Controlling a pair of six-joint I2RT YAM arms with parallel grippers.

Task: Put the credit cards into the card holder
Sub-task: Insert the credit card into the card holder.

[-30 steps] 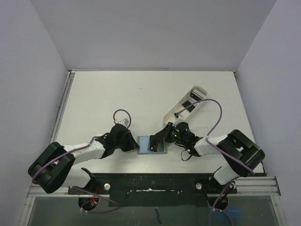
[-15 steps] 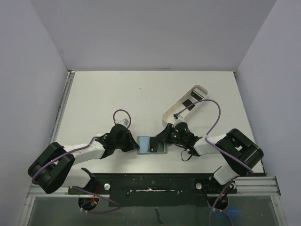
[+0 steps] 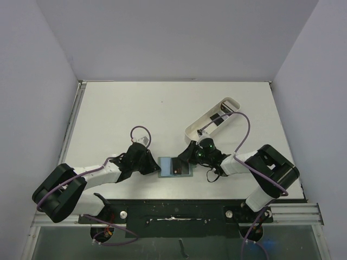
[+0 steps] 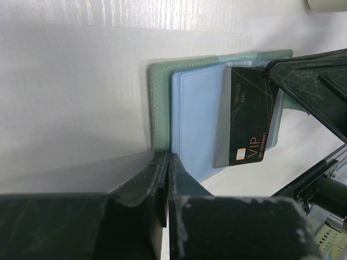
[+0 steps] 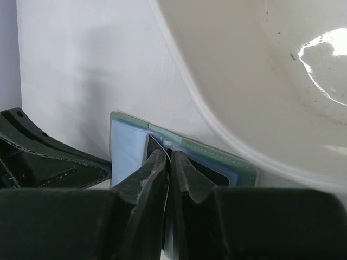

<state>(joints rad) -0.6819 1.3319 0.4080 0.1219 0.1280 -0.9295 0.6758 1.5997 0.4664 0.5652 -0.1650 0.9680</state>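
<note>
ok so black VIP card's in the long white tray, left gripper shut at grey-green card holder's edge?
No: black VIP card lies on the blue pocket of the grey-green folding card holder, not in the long white tray, per left wrist view.

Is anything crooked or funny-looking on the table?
Yes. The black card lies nearly straight in the open wallet. Its edges are roughly lined up with the wallet's, but it does not look fully tucked in.

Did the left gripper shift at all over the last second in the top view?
No. The left gripper sits in the same spot, its tips at the card holder's left side.
</note>
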